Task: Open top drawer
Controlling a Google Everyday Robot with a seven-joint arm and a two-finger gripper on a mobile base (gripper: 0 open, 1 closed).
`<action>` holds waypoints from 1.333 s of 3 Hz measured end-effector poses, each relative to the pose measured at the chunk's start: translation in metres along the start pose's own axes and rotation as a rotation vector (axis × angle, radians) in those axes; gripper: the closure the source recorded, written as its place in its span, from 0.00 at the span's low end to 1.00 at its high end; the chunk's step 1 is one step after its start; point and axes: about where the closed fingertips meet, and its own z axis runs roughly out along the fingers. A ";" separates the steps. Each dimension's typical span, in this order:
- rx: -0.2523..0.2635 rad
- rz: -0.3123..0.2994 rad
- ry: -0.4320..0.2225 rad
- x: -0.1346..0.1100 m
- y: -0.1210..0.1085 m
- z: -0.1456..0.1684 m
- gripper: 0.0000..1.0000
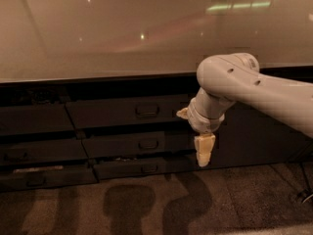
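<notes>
The top drawer [112,112] is the widest dark grey front just under the counter, and it sits closed in line with its neighbours. Its small rectangular pull handle [146,110] is at its centre. My gripper [204,153] hangs pointing down from the pale arm [230,82]. It is in front of the cabinet, to the right of and below the handle, level with the middle drawer [142,144]. It touches nothing.
A slimmer bottom drawer [146,168] sits beneath the middle one. More drawer fronts [34,148] stack at the left. The pale counter [122,33] overhangs the cabinet. The carpet [146,204] carries the arm's shadows. A thin cable [305,192] lies at the far right.
</notes>
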 end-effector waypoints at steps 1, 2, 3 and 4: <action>0.100 -0.076 0.053 0.002 0.011 -0.008 0.00; 0.164 -0.084 0.047 -0.002 0.001 -0.006 0.00; 0.164 -0.084 0.047 -0.002 0.001 -0.006 0.00; 0.159 -0.045 0.055 0.010 -0.001 -0.008 0.00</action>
